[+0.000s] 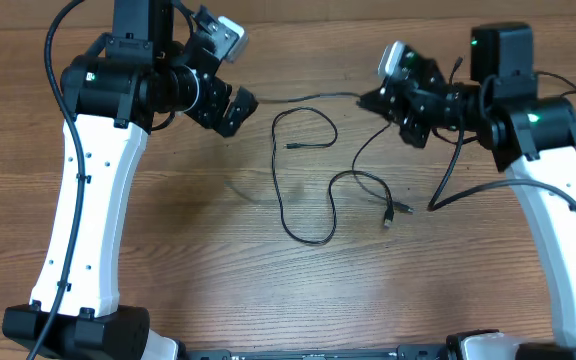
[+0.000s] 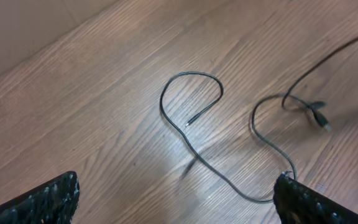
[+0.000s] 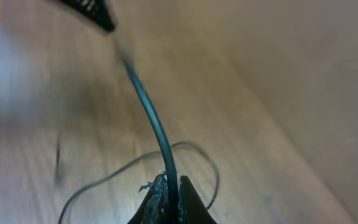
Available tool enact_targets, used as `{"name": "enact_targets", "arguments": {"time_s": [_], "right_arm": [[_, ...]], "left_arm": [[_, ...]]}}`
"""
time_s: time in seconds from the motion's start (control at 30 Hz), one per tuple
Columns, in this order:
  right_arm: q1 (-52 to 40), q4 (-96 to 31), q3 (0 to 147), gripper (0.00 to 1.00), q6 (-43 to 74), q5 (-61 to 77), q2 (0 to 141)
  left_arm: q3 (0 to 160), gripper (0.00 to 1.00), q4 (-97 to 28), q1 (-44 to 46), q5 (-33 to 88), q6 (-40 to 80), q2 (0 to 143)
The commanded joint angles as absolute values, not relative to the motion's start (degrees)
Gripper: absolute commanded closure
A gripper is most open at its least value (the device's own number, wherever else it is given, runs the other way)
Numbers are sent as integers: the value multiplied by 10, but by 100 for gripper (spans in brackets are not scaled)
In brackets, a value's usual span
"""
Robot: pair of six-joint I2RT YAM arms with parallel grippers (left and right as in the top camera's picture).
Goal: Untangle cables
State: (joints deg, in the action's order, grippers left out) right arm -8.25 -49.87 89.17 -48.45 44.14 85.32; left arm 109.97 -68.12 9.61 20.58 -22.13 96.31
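Observation:
Thin black cables [image 1: 306,178] lie in loose loops on the wooden table, with small plug ends [image 1: 389,212] near the middle. In the overhead view my right gripper [image 1: 370,99] hovers at the back right and is shut on one cable [image 3: 157,127]. That strand rises from between its fingertips [image 3: 188,198] and stretches left towards my left gripper [image 1: 236,106]. My left gripper [image 2: 179,205] is open and holds nothing. It hangs above a looped strand [image 2: 191,78] whose bare end points inward. Further plug ends [image 2: 319,115] lie to the right.
A thicker black arm cable [image 1: 456,165] hangs from the right arm and touches down on the table [image 1: 168,250] at the right of the strands. Both white arm bases [image 1: 78,320] stand at the front corners. A pale wall [image 2: 30,31] borders the far edge.

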Motion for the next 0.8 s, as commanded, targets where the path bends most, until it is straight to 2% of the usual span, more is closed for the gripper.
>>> {"name": "enact_targets", "arguments": {"time_s": [0.0, 0.47, 0.6, 0.77], "right_arm": [[-76, -463, 905, 96, -354, 392, 845], [-70, -270, 950, 96, -62, 406, 828], [-70, -231, 984, 96, -47, 396, 816], [-70, -223, 1003, 96, -50, 307, 815]], "left_arm": [[1105, 1, -681, 91, 250, -262, 954], [1105, 0, -681, 89, 269, -262, 954], [1105, 0, -688, 89, 261, -262, 954], [1105, 0, -688, 89, 259, -262, 954]]}}
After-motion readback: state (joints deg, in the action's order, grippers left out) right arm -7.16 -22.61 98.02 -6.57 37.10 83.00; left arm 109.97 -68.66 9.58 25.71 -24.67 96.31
